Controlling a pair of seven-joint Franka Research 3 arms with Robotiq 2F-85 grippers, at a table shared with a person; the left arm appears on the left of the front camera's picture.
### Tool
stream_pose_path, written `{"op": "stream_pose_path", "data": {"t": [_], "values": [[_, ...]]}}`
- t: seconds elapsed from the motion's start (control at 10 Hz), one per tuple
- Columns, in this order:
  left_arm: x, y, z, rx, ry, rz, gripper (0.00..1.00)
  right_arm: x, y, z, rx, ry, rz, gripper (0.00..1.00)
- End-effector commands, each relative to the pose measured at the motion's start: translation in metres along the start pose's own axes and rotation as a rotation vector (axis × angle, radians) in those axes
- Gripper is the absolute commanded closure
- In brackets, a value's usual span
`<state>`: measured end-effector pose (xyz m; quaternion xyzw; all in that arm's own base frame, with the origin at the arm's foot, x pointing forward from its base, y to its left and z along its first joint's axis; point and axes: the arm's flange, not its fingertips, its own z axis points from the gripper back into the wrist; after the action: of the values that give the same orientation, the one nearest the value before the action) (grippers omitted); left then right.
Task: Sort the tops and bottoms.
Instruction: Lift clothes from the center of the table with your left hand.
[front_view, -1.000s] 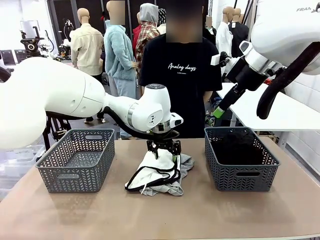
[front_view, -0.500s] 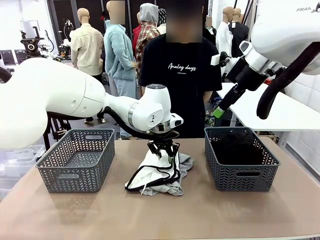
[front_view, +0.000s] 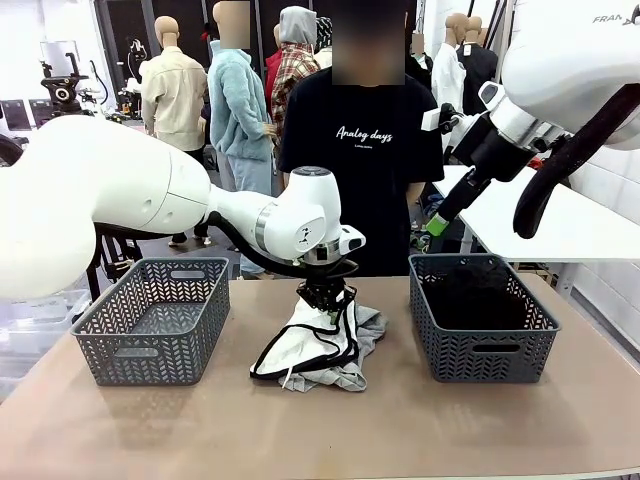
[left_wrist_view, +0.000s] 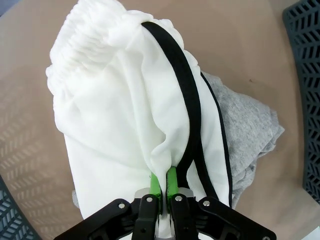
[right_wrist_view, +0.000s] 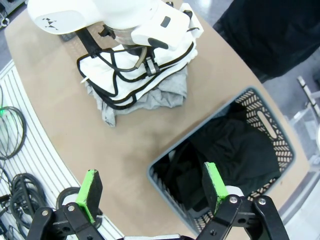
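White shorts with black trim lie on a grey garment at the table's middle. My left gripper is shut on a fold of the white shorts, its green pads pinching the cloth beside a black stripe. My right gripper hangs open high above the right basket, which holds black clothing.
A grey basket stands at the left with nothing showing inside. A person in a black T-shirt stands at the far edge behind the pile. Bare tabletop runs along the front edge.
My left gripper's fingers went from open over the white shorts to shut on the cloth, lifting a fold slightly. The right arm has not moved.
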<state>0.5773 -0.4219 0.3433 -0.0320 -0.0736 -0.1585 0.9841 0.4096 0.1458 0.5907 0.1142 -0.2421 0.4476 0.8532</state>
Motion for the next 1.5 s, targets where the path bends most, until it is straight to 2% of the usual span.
{"op": "stream_pose_path", "data": {"t": [0.0, 0.2, 0.3, 0.5, 0.6, 0.8, 1.0, 1.2, 1.4], "values": [[-0.001, -0.002, -0.001, 0.005, 0.002, -0.019, 1.00, 0.001, -0.001, 0.000, -0.006, 0.003, 0.009, 0.00], [0.000, 0.000, 0.000, -0.001, 0.000, 0.000, 1.00, 0.001, -0.001, 0.000, -0.006, 0.003, 0.009, 0.00], [-0.006, 0.003, 0.028, 0.033, -0.033, -0.041, 1.00, 0.001, -0.001, 0.000, -0.006, 0.003, 0.009, 0.00], [-0.019, -0.008, 0.109, 0.202, -0.140, -0.043, 1.00, 0.001, -0.001, 0.000, -0.006, 0.003, 0.009, 0.00], [-0.023, -0.010, 0.134, 0.232, -0.208, -0.029, 1.00, 0.001, -0.001, 0.000, -0.006, 0.003, 0.009, 0.00], [-0.034, -0.017, 0.164, 0.183, -0.263, -0.039, 1.00, 0.001, -0.001, 0.000, -0.006, 0.003, 0.009, 0.00], [-0.041, -0.017, 0.185, 0.189, -0.300, -0.035, 1.00, 0.001, -0.001, 0.000, -0.006, 0.003, 0.009, 0.00], [-0.045, -0.016, 0.180, 0.150, -0.262, -0.053, 1.00, 0.001, -0.001, 0.000, -0.006, 0.003, 0.009, 0.00], [-0.049, -0.019, 0.191, 0.190, -0.308, -0.055, 1.00, 0.001, -0.001, 0.000, -0.006, 0.003, 0.009, 0.00]]}}
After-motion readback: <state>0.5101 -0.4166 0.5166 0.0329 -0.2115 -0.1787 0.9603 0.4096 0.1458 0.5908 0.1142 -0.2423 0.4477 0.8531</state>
